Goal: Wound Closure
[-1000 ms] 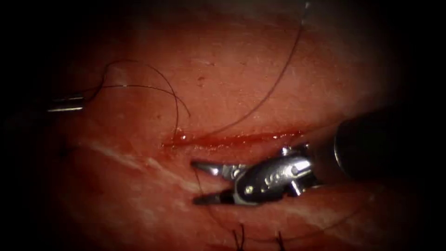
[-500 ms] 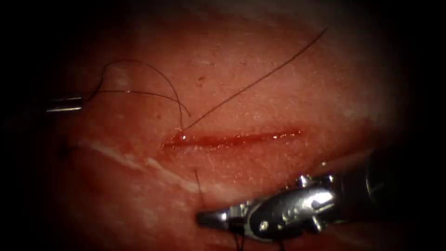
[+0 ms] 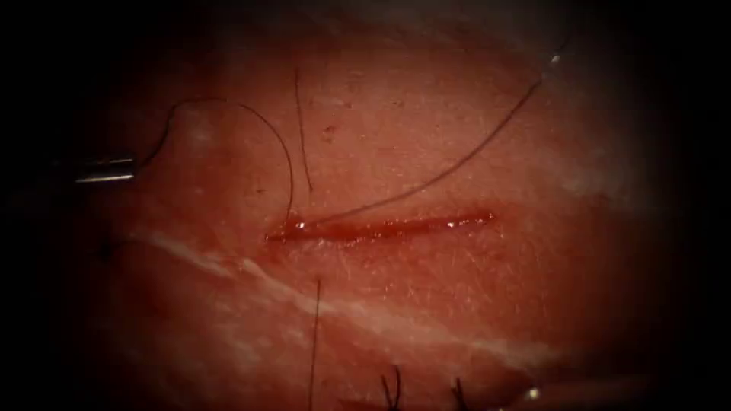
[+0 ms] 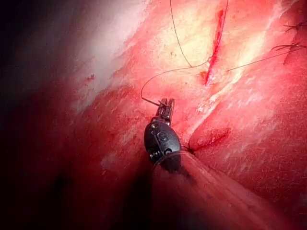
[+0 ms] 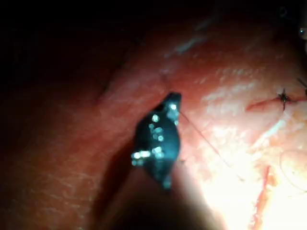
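Your left tool (image 3: 106, 169) sat well to the left of the cut (image 3: 381, 227), jaws clamped on the thread (image 3: 285, 164), which curled over from there and lay over the cut's left end. Your right tool (image 5: 171, 106) looked closed on a strand too, a straight run leading away from its tip. I couldn't make out the needle for certain. A pale glint at the far end of the long strand (image 3: 556, 58) might have been it, lying free, not in the tissue.

The danger, as I judged it, was tension. With both tools holding thread, a hard pull could have sawn through that wet edge, or slipped the short tail from the left jaws. The loose strand lay near the loop, so it could easily have snagged.
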Controlling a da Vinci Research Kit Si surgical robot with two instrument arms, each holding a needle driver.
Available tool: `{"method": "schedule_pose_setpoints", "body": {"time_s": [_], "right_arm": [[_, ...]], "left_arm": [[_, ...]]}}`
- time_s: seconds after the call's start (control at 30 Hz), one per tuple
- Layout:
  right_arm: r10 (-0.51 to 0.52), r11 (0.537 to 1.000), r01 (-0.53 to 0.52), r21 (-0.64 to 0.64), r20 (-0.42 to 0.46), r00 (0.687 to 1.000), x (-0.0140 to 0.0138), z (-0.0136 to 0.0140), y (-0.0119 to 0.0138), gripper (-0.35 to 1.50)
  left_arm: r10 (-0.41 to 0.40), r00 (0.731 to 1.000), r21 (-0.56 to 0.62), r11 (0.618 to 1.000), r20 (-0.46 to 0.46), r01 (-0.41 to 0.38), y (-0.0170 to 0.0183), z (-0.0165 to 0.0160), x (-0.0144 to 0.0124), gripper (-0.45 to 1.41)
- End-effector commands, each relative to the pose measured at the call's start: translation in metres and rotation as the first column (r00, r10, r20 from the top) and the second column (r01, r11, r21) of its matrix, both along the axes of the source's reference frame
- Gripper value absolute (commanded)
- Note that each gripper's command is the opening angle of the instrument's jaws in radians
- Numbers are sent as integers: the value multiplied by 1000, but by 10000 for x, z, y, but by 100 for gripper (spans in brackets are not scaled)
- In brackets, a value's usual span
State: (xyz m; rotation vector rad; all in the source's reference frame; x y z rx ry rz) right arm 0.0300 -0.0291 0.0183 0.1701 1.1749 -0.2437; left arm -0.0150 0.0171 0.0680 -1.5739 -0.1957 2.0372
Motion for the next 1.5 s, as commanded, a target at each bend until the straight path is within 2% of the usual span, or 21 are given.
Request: {"method": "schedule_pose_setpoints", "body": {"time_s": [0.03, 0.07, 0.1, 0.13, 0.2, 0.27, 0.3, 0.47, 0.57, 0.6, 0.73, 0.87, 0.93, 0.97, 1.13, 1.5], "right_arm": [[-7, 1000, 7, -7, -5, 1000, 3, 2, -6, -35], [-2, 1000, 2, -4, -9, 1000, 3, 3, -4, -33], [22, 1000, -22, -8, -6, 1000, 1, 8, 2, 10], [45, 999, -45, -7, -13, 999, 0, 14, 9, 42], [73, 997, -73, -6, -18, 997, -4, 28, 20, 68], [90, 996, -90, -12, -10, 996, -7, 46, 31, 83], [104, 994, -104, -15, 5, 995, -11, 68, 42, 86], [134, 991, -133, -27, 35, 990, -17, 126, 64, 91], [152, 988, -150, -41, 48, 987, -18, 159, 72, 91], [159, 986, -157, -49, 55, 986, -18, 176, 75, 88], [172, 984, -167, -65, 65, 983, -14, 210, 81, 68], [171, 984, -166, -64, 65, 983, -5, 219, 84, 58], [160, 986, -157, -54, 54, 986, -2, 217, 85, -19], [157, 987, -155, -52, 52, 986, -2, 217, 85, -35], [145, 989, -144, -22, 59, 988, -6, 206, 81, -35], [105, 994, -104, -12, 43, 994, -5, 155, 52, -35]], "left_arm": [[1, 1000, 2, 1000, 2, -1, -4, 9, -6, -45], [1, 1000, 2, 1000, 2, -1, -4, 9, -6, -45], [1, 1000, 2, 1000, 2, -1, -4, 8, -6, -45], [1, 1000, 2, 1000, 2, -1, -4, 8, -6, -45], [1, 1000, 2, 1000, 2, -1, -4, 8, -5, -45], [1, 1000, 2, 1000, 2, -1, -4, 8, -5, -45], [2, 1000, 2, 1000, 2, -2, -4, 9, -4, -45], [1, 1000, 2, 1000, 2, -1, -3, 9, -4, -45], [1, 1000, 2, 1000, 2, -1, -3, 9, -4, -45], [1, 1000, 2, 1000, 2, -1, -3, 9, -4, -45], [1, 1000, 2, 1000, 2, -1, -3, 10, -4, -45], [1, 1000, 2, 1000, 2, -1, -3, 10, -4, -45], [1, 1000, 1, 1000, 2, -1, -3, 10, -4, -45], [1, 1000, 1, 1000, 2, -1, -3, 10, -4, -45], [1, 1000, 1, 1000, 2, -1, -3, 10, -4, -45], [1, 1000, 1, 1000, 1, -1, -4, 11, -5, -45]]}}
